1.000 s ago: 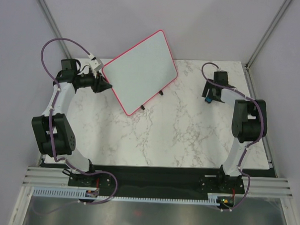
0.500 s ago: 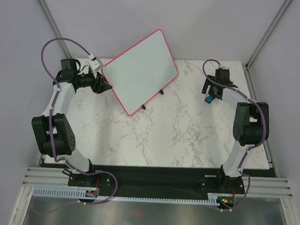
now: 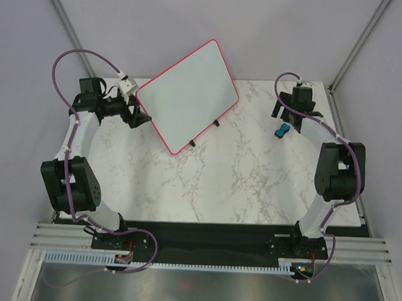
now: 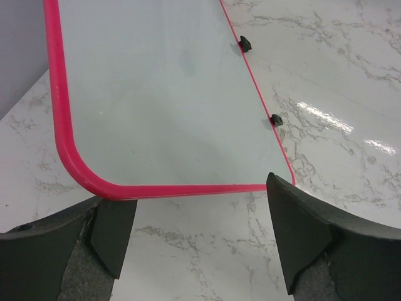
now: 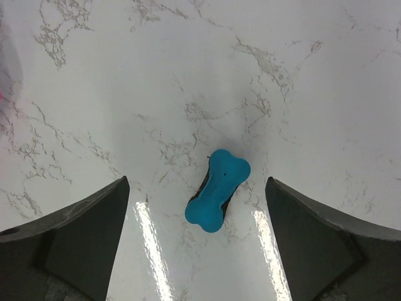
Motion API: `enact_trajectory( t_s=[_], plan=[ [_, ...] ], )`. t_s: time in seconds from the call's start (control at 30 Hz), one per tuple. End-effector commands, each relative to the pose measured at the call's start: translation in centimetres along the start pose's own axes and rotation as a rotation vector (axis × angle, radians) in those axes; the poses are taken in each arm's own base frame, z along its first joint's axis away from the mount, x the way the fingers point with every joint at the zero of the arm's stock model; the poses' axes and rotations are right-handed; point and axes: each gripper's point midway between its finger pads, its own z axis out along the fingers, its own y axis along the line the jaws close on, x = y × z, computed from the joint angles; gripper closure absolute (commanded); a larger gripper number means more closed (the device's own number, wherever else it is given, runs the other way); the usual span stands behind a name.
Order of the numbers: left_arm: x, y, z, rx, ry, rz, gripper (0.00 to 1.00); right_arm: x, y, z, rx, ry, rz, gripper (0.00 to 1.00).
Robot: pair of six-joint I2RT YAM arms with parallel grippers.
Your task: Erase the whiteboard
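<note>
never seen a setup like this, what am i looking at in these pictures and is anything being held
Two robot arms are bolted at the near edge of a marble table. The wide picture is from a camera above and behind them; the other two are from cameras on each wrist. A blank, pink-framed whiteboard stands tilted on it, and a small blue bone-shaped eraser lies flat. The left pincer is open by the board's corner, the right pincer open over the eraser. Nothing is held.

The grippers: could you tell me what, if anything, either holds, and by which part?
Nothing is held: left gripper open short of the whiteboard, right gripper open over the blue eraser.
</note>
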Motion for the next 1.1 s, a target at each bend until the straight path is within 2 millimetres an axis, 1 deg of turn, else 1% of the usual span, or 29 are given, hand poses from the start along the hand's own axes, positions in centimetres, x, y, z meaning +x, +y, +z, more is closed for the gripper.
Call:
enact_trajectory(
  t_s=[0.0, 0.03, 0.07, 0.33, 0.47, 0.63, 0.67, 0.7, 0.77, 0.8, 0.83, 0.9, 0.93, 0.97, 1.0, 1.03, 1.07],
  plan=[
    [-2.1, 0.6, -1.1, -0.052, -0.021, 0.128, 0.1, -1.9, 0.5, -1.3, -0.032, -0.065, 0.017, 0.02],
    [-2.0, 0.5, -1.1, -0.051, -0.02, 0.127, 0.09, -2.0, 0.5, -1.3, -0.033, -0.067, 0.018, 0.02],
    [-2.1, 0.4, -1.2, -0.051, -0.022, 0.124, 0.01, -2.0, 0.5, -1.3, -0.034, -0.067, 0.018, 0.02],
    [-1.6, 0.9, -1.6, -0.104, 0.011, 0.126, 0.01, -2.3, 0.8, -1.6, -0.052, -0.087, 0.021, 0.02],
    [-1.5, 1.2, -1.8, -0.131, 0.022, 0.117, 0.01, -2.5, 0.7, -1.7, -0.051, -0.097, 0.024, 0.02],
    [-2.2, 1.7, -2.8, -0.212, 0.032, 0.093, 0.01, -3.2, 0.8, -2.1, -0.053, -0.12, 0.02, 0.02],
    [-3.0, 1.7, -3.6, -0.255, 0.03, 0.058, 0.01, -3.5, 0.8, -2.3, -0.056, -0.127, 0.022, 0.02],
    [-3.3, 1.5, -3.9, -0.271, 0.026, 0.04, 0.01, -3.7, 0.8, -2.4, -0.057, -0.133, 0.023, 0.02],
    [-3.7, 0.5, -4.5, -0.281, 0.014, 0.017, 0.01, -3.8, 0.7, -2.5, -0.055, -0.142, 0.02, 0.02],
    [-4.8, -0.4, -5.2, -0.287, -0.008, 0.037, 0.01, -3.8, 0.7, -2.5, -0.05, -0.144, 0.022, 0.02],
    [-4.6, -1.0, -5.3, -0.28, -0.01, 0.027, 0.01, -3.7, 0.5, -2.4, -0.04, -0.144, 0.026, 0.02],
    [-5.0, -1.9, -5.8, -0.283, -0.017, -0.005, 0.01, -3.6, 0.4, -2.3, -0.032, -0.143, 0.034, 0.02],
    [-4.8, -1.8, -6.0, -0.305, -0.005, -0.036, 0.01, -3.6, 0.3, -2.2, -0.029, -0.142, 0.033, 0.02],
    [-4.1, -0.8, -6.7, -0.392, 0.028, -0.102, 0.01, -3.7, 0.3, -2.3, -0.026, -0.148, 0.038, 0.02],
    [-3.5, -0.3, -7.3, -0.447, 0.049, -0.133, 0.01, -3.6, 0.1, -2.3, -0.018, -0.147, 0.039, 0.02],
    [-2.5, 0.8, -8.5, -0.554, 0.081, -0.197, 0.01, -3.7, 0.0, -2.3, -0.012, -0.15, 0.037, 0.02],
    [-1.9, 1.3, -9.2, -0.604, 0.094, -0.229, 0.01, -3.8, -0.1, -2.4, -0.006, -0.153, 0.035, 0.02]
  ],
)
